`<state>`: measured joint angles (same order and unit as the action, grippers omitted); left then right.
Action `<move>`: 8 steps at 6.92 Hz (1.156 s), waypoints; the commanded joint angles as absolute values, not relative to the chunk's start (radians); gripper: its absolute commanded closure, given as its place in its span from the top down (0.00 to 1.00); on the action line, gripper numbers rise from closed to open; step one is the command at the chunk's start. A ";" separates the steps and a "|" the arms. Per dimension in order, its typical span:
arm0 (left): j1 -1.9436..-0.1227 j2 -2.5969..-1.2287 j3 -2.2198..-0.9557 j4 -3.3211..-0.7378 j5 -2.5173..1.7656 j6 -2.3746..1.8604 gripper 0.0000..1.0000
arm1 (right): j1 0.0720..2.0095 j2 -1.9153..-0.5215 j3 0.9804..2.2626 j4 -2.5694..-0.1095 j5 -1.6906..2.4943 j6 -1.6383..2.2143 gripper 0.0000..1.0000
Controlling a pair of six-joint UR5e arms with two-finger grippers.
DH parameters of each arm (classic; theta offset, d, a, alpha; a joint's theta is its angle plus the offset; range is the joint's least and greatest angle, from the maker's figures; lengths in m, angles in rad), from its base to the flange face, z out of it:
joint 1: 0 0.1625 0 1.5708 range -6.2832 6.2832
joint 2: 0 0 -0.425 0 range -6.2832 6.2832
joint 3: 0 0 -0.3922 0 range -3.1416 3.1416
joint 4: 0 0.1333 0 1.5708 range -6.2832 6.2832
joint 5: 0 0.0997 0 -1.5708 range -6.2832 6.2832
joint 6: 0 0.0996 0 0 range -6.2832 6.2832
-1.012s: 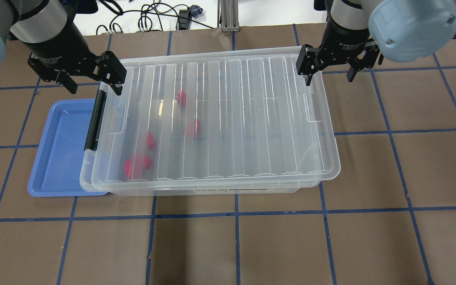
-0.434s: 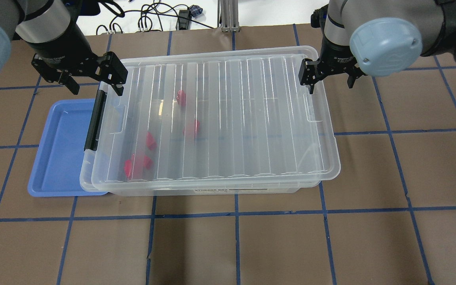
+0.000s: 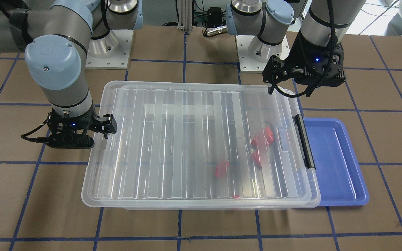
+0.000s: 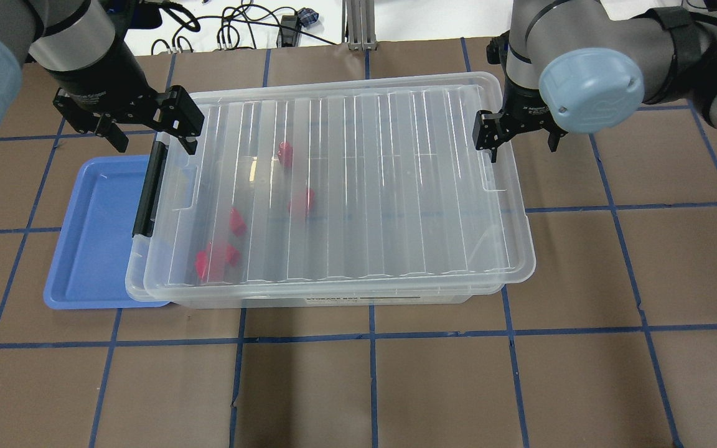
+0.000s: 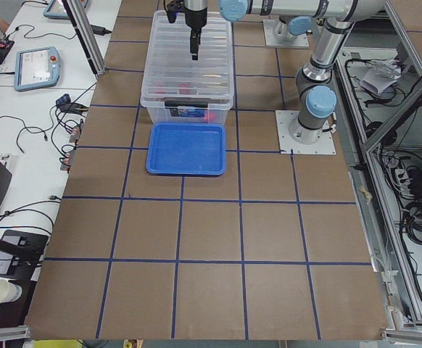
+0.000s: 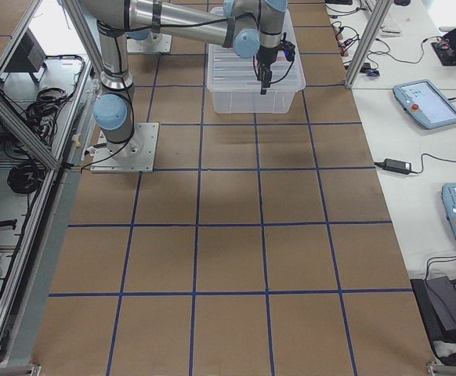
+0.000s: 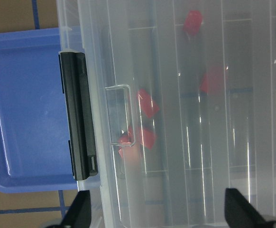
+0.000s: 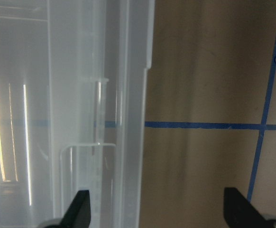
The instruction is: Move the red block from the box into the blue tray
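The box (image 4: 365, 180) is a clear bin with its ribbed lid on and a black latch bar (image 4: 150, 190) at its left end. Several red blocks lie inside, seen through the lid, among them one (image 4: 285, 152) near the far side and one (image 4: 214, 258) near the front left; the left wrist view shows them too (image 7: 148, 102). The blue tray (image 4: 94, 236) sits against the box's latch end, partly under the lid's rim. My left gripper (image 4: 154, 142) hangs open over the far left corner, above the latch. At the box's right end my right gripper (image 4: 521, 148) is open, straddling the lid's rim (image 8: 138, 118).
Brown table with a blue tape grid. Cables (image 4: 234, 31) and an aluminium post (image 4: 355, 25) lie beyond the far edge. Both arm bases (image 3: 108, 45) stand in front of the box. Tablets (image 5: 37, 67) rest on a side bench.
My right gripper has come closer to the box's right end and toward the table's front, its elbow swinging inward. The left gripper has barely moved. The box and blocks have not moved.
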<state>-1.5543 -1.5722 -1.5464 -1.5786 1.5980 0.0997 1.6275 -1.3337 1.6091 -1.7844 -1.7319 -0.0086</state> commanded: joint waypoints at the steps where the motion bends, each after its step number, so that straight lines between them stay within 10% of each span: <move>1: -1.597 -1.559 -1.542 -1.589 1.597 0.101 1.00 | 1.628 -1.333 1.629 -1.786 -1.758 -0.037 1.00; 8: -1.629 -1.591 -1.536 -1.594 1.598 0.110 1.00 | 1.528 -1.335 1.631 -1.793 -1.835 -0.061 1.00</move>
